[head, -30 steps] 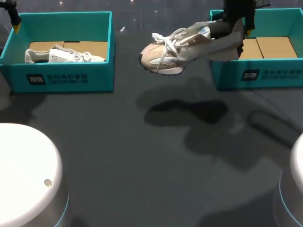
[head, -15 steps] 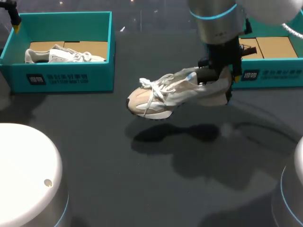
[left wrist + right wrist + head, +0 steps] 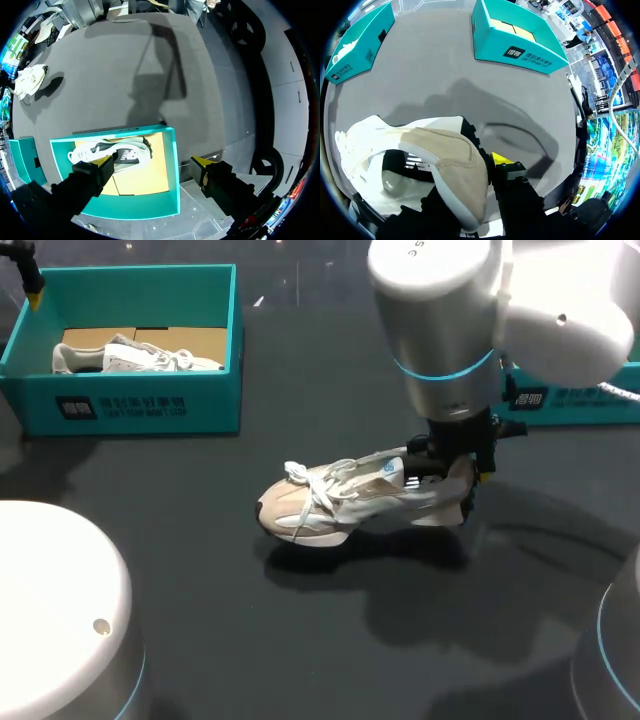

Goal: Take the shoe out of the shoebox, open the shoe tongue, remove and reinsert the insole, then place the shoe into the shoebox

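Observation:
A beige and white shoe point(image 3: 345, 502) with loose white laces hangs low over the dark table, toe pointing left, close to its own shadow. My right gripper point(image 3: 458, 480) is shut on its heel collar. In the right wrist view the heel point(image 3: 452, 162) sits between the fingers of the right gripper point(image 3: 470, 167), one yellow tip showing outside it. The teal right shoebox point(image 3: 580, 405) lies behind my right arm, mostly hidden. My left gripper point(image 3: 152, 162) stands open above the teal left shoebox point(image 3: 170, 175), which holds a white shoe point(image 3: 112, 152).
The left shoebox point(image 3: 120, 405) with its white shoe point(image 3: 135, 357) stands at the table's back left. White rounded arm bases point(image 3: 50, 610) fill the near left and right corners. Both boxes, right point(image 3: 517, 37) and left point(image 3: 357, 42), show ahead of the right gripper.
My right arm has carried the shoe from above the right shoebox forward and down toward the middle of the table. The left arm has stayed still.

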Available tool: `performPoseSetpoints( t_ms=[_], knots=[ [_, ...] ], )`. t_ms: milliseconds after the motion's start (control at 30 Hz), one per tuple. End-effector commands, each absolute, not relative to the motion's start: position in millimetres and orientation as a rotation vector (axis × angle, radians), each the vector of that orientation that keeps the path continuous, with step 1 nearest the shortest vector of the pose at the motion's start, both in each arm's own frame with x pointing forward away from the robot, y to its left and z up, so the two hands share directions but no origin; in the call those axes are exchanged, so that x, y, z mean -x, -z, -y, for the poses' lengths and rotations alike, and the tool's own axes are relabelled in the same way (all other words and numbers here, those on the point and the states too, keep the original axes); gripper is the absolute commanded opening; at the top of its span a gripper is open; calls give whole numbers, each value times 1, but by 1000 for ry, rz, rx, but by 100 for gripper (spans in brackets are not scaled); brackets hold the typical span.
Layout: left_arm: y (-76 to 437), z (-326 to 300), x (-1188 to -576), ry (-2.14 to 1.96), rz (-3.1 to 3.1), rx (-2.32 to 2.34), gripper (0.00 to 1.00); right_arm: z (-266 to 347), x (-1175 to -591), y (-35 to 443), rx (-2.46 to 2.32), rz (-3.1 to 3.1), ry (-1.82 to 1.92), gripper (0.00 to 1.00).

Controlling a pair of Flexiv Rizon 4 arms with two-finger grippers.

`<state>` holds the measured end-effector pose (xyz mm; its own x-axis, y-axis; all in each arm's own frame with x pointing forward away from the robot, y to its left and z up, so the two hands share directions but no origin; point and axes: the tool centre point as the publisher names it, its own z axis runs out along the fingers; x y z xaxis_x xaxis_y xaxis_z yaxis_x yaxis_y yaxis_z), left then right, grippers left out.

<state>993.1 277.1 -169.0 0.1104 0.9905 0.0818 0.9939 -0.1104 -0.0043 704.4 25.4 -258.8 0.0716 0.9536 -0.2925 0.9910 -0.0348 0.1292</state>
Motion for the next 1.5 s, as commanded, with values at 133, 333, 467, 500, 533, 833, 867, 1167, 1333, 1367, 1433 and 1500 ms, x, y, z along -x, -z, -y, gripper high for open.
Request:
performPoseSetpoints(
  t_ms=[133,333,467,500,533,833,867,1167,1333,1367,1433,1500],
  knots=[
    [169,-277,-992,93,2055,2298,100,-26,-705,264,-2066,-1949,195,0],
    [169,-277,-992,93,2055,2298,100,-40,-706,309,-2107,-2001,189,0],
    [169,-277,-992,93,2055,2298,100,-46,-705,319,-2103,-2009,193,0],
    [169,-277,-992,93,2055,2298,100,-46,-705,322,-2101,-2000,225,0],
    [169,-277,-992,93,2055,2298,100,-47,-705,325,-2103,-2004,218,0],
    [169,-277,-992,93,2055,2298,100,-54,-696,344,-2119,-2031,211,0],
    [169,-277,-992,93,2055,2298,100,-55,-696,348,-2123,-2038,219,0],
    [169,-277,-992,93,2055,2298,100,-59,-690,361,-2139,-2059,214,0],
    [169,-277,-992,93,2055,2298,100,-58,-689,366,-2140,-2074,216,0],
    [169,-277,-992,93,2055,2298,100,-58,-689,367,-2140,-2076,216,0],
    [169,-277,-992,93,2055,2298,100,-57,-690,370,-2139,-2081,215,0],
    [169,-277,-992,93,2055,2298,100,-57,-690,371,-2140,-2085,215,0]
  ],
)
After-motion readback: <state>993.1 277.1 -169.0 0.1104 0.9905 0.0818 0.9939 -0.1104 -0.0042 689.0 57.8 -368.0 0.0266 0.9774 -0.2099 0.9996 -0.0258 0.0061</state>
